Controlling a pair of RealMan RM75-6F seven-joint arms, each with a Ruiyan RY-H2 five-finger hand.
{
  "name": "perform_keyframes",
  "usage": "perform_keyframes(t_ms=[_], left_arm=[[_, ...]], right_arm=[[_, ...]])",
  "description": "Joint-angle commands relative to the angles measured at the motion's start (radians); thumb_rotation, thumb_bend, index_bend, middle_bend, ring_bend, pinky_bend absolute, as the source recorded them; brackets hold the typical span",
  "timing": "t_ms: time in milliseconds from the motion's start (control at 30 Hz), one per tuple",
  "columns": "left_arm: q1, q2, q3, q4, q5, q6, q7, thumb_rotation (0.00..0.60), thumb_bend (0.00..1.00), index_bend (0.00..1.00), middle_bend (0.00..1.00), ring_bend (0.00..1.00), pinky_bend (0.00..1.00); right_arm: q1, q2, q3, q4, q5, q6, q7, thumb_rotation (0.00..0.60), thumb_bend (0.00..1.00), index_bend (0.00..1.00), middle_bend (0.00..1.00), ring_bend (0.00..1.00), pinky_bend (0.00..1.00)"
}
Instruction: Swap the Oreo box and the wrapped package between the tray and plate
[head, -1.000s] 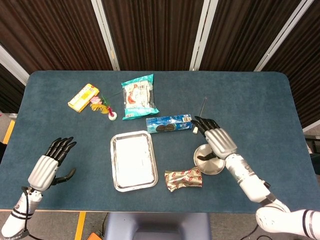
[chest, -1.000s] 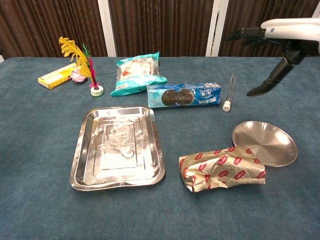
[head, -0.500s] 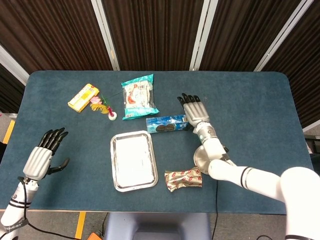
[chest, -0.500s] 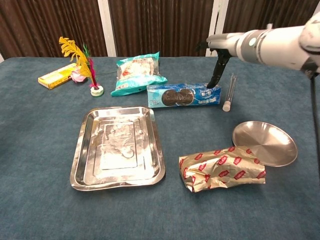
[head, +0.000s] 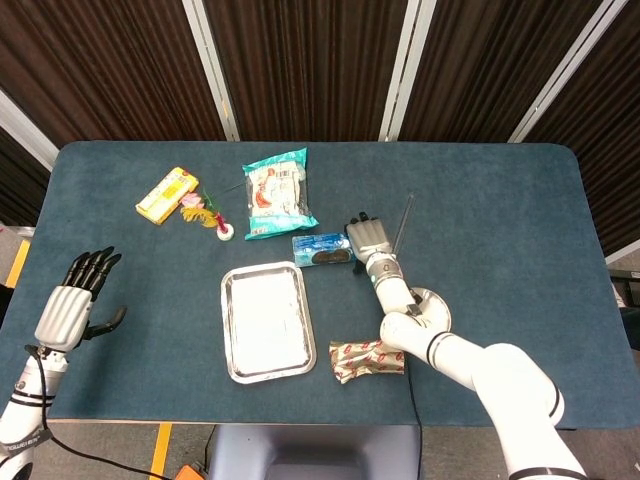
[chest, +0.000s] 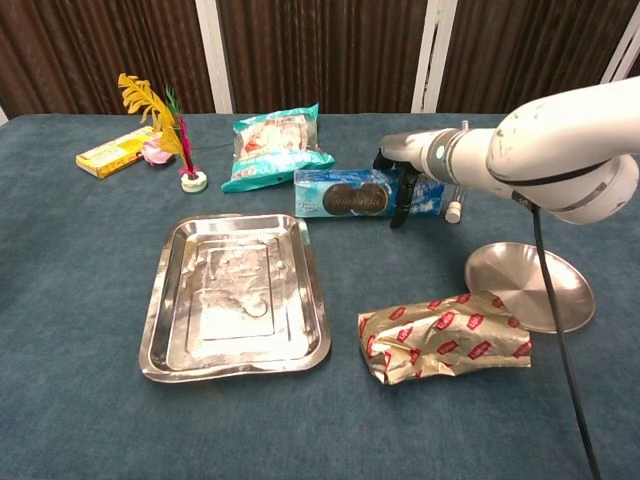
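Observation:
The blue Oreo box (head: 320, 249) (chest: 345, 194) lies on the table behind the steel tray (head: 237, 325) (chest: 165, 300), which holds nothing. My right hand (head: 367, 241) (chest: 404, 181) sits over the box's right end, and its dark fingers (chest: 399, 203) curl down the front face and grip it. The gold and red wrapped package (head: 367, 358) (chest: 445, 336) rests on the table, touching the front left rim of the round steel plate (head: 436, 303) (chest: 545, 275). My left hand (head: 72, 304) hovers at the table's left edge with its fingers spread, holding nothing.
A teal snack bag (head: 277, 193) (chest: 274, 146), a yellow box (head: 166, 194) (chest: 113, 151) and a feather toy (head: 213, 214) (chest: 170, 125) lie at the back left. A thin clear tube (head: 403, 214) (chest: 459, 186) lies just right of the Oreo box.
My right hand has dropped from above and to the right of the Oreo box onto its right end and closed over it. The left hand has drifted further left.

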Motion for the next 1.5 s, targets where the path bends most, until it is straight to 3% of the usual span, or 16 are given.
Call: perform_keyframes(t_ms=[33,200,300,467,633,700,833,967,1300,1500], left_arm=[[0.002,0.005,0.003,-0.004,0.002,-0.001,0.006,0.6,0.38,0.0,0.0,0.0,0.0],[0.008,0.013,0.005,-0.029,0.007,0.01,0.017,0.6,0.38,0.0,0.0,0.0,0.0],[0.014,0.023,0.009,-0.056,0.017,0.026,0.035,0.6,0.38,0.0,0.0,0.0,0.0],[0.027,0.043,0.017,-0.12,0.04,0.059,0.079,0.6,0.38,0.0,0.0,0.0,0.0],[0.04,0.061,0.035,-0.189,0.072,0.083,0.134,0.6,0.39,0.0,0.0,0.0,0.0],[0.044,0.068,0.045,-0.219,0.088,0.089,0.163,0.6,0.39,0.0,0.0,0.0,0.0],[0.049,0.072,0.058,-0.266,0.109,0.091,0.213,0.6,0.39,0.0,0.0,0.0,0.0],[0.054,0.058,0.065,-0.29,0.113,0.083,0.24,0.6,0.38,0.0,0.0,0.0,0.0],[0.056,0.054,0.074,-0.311,0.125,0.072,0.279,0.6,0.38,0.0,0.0,0.0,0.0],[0.054,0.047,0.074,-0.301,0.12,0.058,0.267,0.6,0.38,0.0,0.0,0.0,0.0]], right_arm=[[-0.004,-0.034,0.015,0.033,-0.078,0.047,0.046,0.6,0.23,0.82,0.6,0.51,0.7],[-0.028,0.008,0.033,-0.04,-0.152,0.115,0.074,0.6,0.25,0.89,0.65,0.58,0.75],[-0.058,0.081,0.051,-0.167,-0.185,0.177,0.091,0.6,0.25,0.89,0.66,0.59,0.75],[-0.157,0.282,0.056,-0.494,-0.253,0.296,0.126,0.6,0.25,0.89,0.66,0.59,0.75],[-0.314,0.494,-0.021,-0.794,-0.416,0.386,0.216,0.6,0.25,0.89,0.66,0.59,0.75],[-0.379,0.562,-0.066,-0.86,-0.504,0.404,0.272,0.6,0.25,0.89,0.66,0.59,0.75],[-0.468,0.621,-0.148,-0.863,-0.655,0.417,0.36,0.6,0.25,0.89,0.66,0.59,0.75],[-0.539,0.598,-0.222,-0.759,-0.796,0.417,0.468,0.6,0.25,0.89,0.66,0.59,0.72],[-0.59,0.507,-0.262,-0.573,-0.92,0.396,0.604,0.6,0.25,0.88,0.66,0.59,0.71],[-0.599,0.483,-0.254,-0.536,-0.956,0.384,0.64,0.6,0.25,0.77,0.66,0.58,0.68]])
